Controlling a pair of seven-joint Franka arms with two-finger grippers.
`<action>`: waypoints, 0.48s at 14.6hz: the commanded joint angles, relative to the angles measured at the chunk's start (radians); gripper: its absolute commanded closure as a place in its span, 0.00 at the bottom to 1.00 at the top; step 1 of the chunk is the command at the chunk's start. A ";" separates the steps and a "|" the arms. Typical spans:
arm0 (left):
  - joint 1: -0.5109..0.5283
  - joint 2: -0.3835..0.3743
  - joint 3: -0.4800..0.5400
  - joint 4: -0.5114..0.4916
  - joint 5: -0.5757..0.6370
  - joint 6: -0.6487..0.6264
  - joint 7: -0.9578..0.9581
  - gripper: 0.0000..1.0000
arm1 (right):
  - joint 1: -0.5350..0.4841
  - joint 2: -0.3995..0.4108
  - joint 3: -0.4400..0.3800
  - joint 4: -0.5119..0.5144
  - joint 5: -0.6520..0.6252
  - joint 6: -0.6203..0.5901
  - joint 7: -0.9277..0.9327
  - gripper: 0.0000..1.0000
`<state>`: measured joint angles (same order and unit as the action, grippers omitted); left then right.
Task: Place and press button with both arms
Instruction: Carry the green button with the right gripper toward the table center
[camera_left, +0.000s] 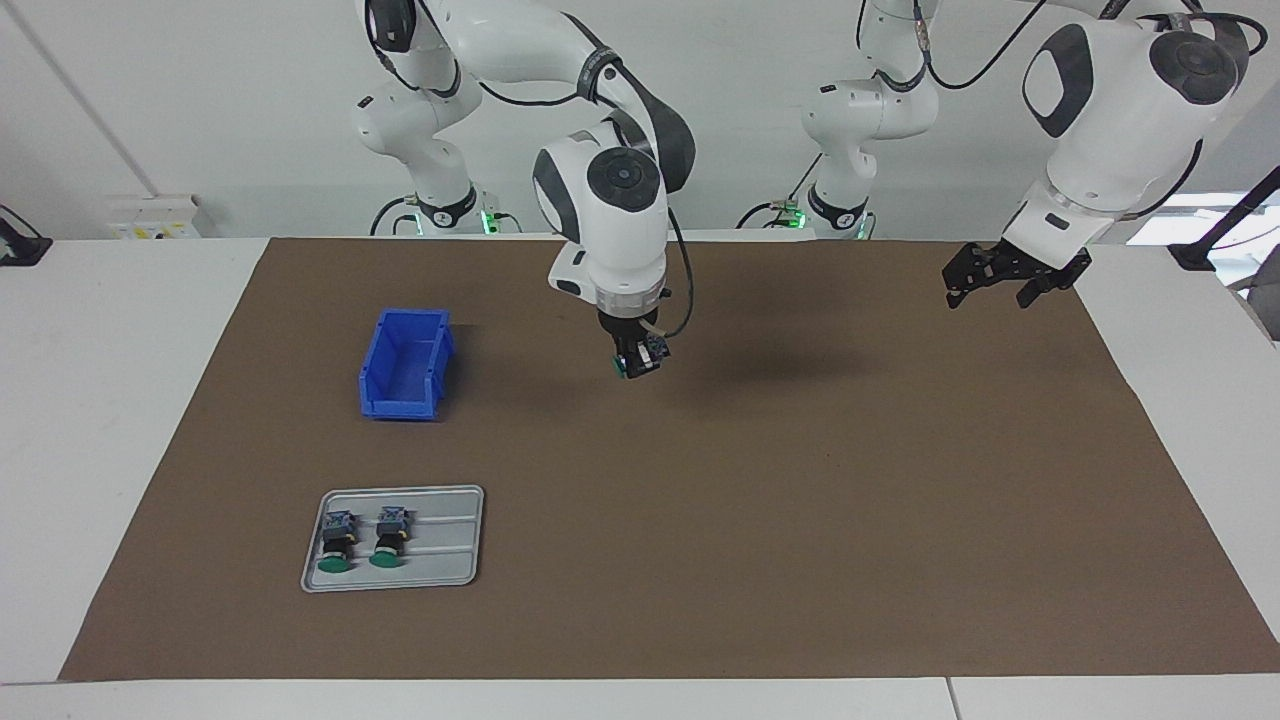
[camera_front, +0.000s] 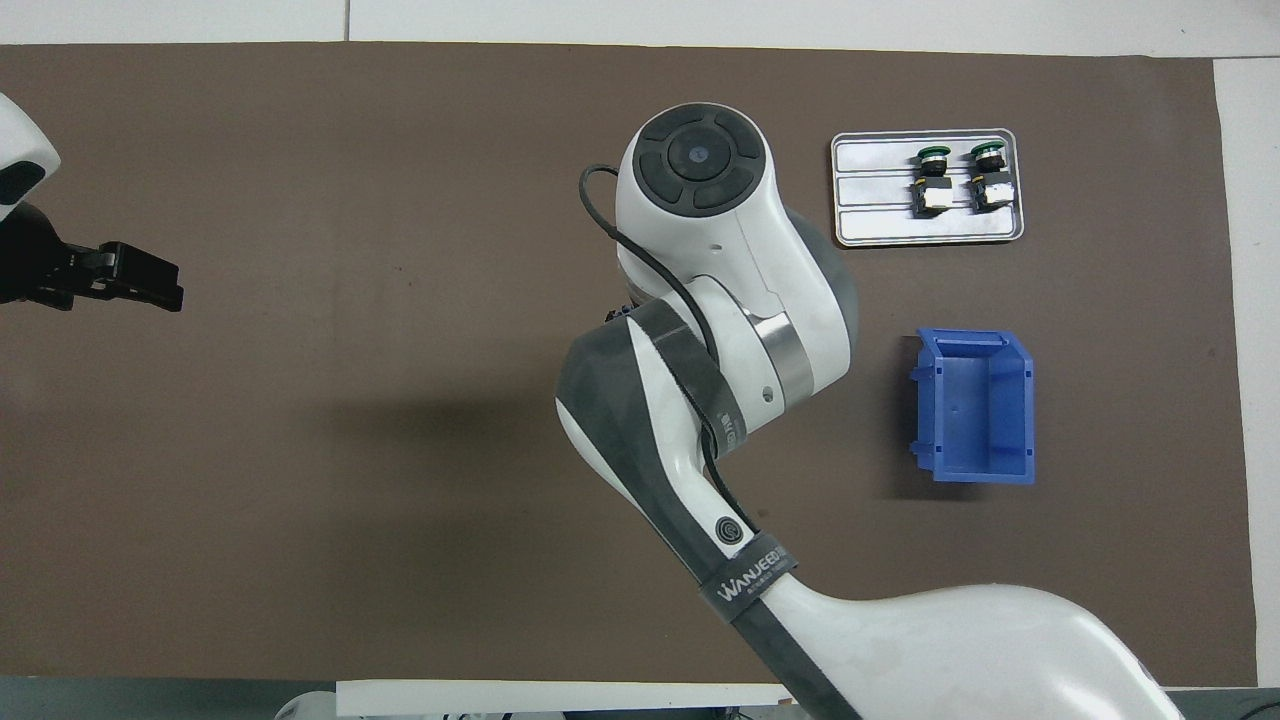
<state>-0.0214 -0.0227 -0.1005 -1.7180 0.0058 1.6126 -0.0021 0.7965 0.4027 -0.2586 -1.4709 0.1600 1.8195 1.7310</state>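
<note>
Over the middle of the brown mat (camera_left: 760, 520), my right gripper (camera_left: 636, 362) hung in the air, closed on a button (camera_left: 652, 352). From the facing view I could make out the blue-grey terminal block sticking out beside the fingertips and a sliver of green cap below, so the part sat tilted in the grip, not upright. In the overhead view the arm's own wrist hid most of the gripper and the part.

I judged the button a light, rigid little thing: hard plastic body, smooth round cap, nothing that would crush under a firm pinch. The cylindrical body looked likely to roll or twist between flat fingers, so the squarer terminal block seemed the surer place to take hold, leaving the cap free for pressing. Set down on its block, it might topple easily, being narrow.

Two more buttons (camera_left: 336, 541) (camera_left: 388, 537) lay on their sides in the grey tray (camera_left: 455, 570), side by side and apart, toward the right arm's end of the table and farther from the robots than the blue bin (camera_left: 384, 405). The bin looked empty.

My left gripper (camera_left: 1005, 275) waited above the mat's edge at the left arm's end, fingers spread wide, holding and touching nothing. By my reckoning the carried button had yet to be placed, and the pressing was not yet begun.
</note>
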 joint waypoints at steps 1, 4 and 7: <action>0.011 -0.002 -0.002 0.001 -0.012 0.000 0.017 0.00 | 0.052 0.014 -0.013 -0.063 0.021 0.102 0.053 0.91; 0.011 -0.002 -0.002 0.001 -0.012 0.000 0.017 0.00 | 0.056 0.021 -0.011 -0.127 0.019 0.194 0.053 0.91; 0.011 -0.002 -0.002 0.001 -0.012 0.000 0.017 0.00 | 0.058 0.027 -0.011 -0.180 0.019 0.250 0.050 0.91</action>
<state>-0.0214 -0.0227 -0.1005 -1.7180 0.0058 1.6126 -0.0021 0.8509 0.4443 -0.2612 -1.6060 0.1619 2.0352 1.7806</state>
